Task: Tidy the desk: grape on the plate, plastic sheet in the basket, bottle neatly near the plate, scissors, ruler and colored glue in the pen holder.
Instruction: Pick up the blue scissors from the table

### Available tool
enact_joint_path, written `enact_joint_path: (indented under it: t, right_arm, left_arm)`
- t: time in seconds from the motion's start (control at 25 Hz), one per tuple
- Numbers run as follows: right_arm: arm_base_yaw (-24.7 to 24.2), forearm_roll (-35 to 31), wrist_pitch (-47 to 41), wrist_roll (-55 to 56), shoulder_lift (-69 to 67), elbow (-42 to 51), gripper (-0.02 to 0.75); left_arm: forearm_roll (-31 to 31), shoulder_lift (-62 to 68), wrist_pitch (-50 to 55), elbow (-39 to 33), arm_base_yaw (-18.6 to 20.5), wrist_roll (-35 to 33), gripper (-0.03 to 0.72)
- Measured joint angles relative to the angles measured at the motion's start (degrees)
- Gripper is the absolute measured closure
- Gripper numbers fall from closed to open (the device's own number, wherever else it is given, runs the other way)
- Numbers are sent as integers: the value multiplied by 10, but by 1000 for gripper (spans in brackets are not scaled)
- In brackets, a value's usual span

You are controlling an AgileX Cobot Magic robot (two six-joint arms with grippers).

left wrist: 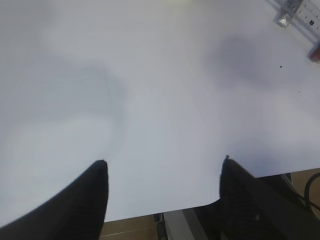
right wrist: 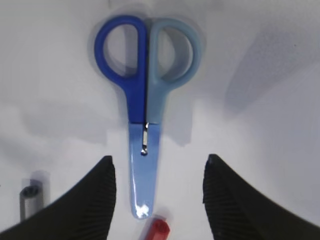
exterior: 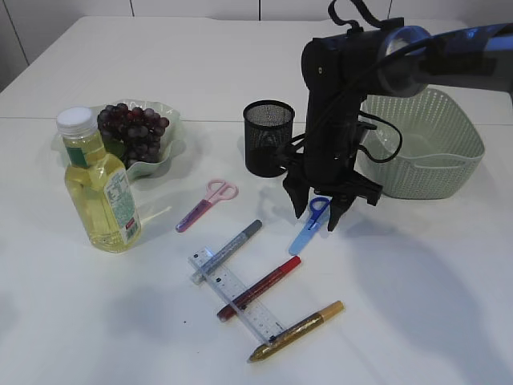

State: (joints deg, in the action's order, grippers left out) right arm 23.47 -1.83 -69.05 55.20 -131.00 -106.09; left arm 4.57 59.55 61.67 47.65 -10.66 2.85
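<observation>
Exterior: right gripper [exterior: 320,211] hovers, jaws wide, over blue scissors [exterior: 309,225] on white tabletop [exterior: 417,281]; holder [exterior: 268,137] just behind
Left wrist: left gripper [left wrist: 164,167] jaws wide, empty, above bare tabletop
Right wrist: scissors between the jaws; step looks like grasping; next, lower and close

We see a white table [exterior: 417,305]. On it: bottle [exterior: 98,188] and plate [exterior: 164,156] toward left edge; holder [exterior: 268,138], basket [exterior: 429,148] farther back; two scissors [exterior: 207,204] [exterior: 309,225], ruler [exterior: 236,295], three glue pens [exterior: 296,331] near front edge.
</observation>
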Motion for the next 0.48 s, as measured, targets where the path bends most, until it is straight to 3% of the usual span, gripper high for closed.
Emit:
enact_joint_path:
  t: [0.48]
  right_arm:
    - [-5, -6, 10, 1, -32, 0, 299]
  left_arm:
    - [0, 0, -10, 0, 0, 0, 182]
